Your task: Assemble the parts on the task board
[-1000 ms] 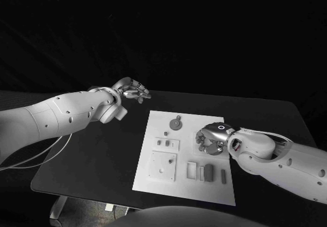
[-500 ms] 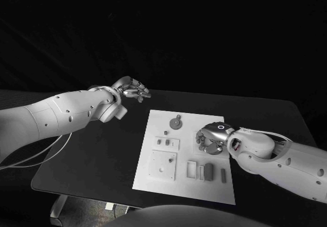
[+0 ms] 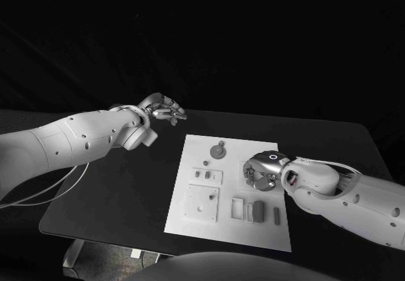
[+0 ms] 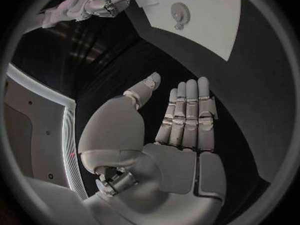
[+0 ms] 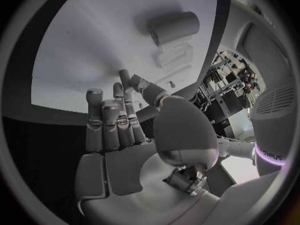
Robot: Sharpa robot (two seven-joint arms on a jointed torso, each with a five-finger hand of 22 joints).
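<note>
Head view: flat white rectangular task board (image 3: 192,225) is lying mid-worktop (image 3: 118,187), carrying small grey parts.
Parts: toothed grey disc (image 3: 219,153) near the far edge; small grey rectangular blocks (image 3: 258,209) near the near edge, apart.
Handling: parts are looking rigid, light, smooth; blocks are best pinched across their long sides, the disc by its rim.
Left hand (image 3: 162,109): hovering off-board, fingers extended, grasping nothing.
Right hand (image 3: 258,174): hanging over the board's right half, fingers loosely curled, released.
</note>
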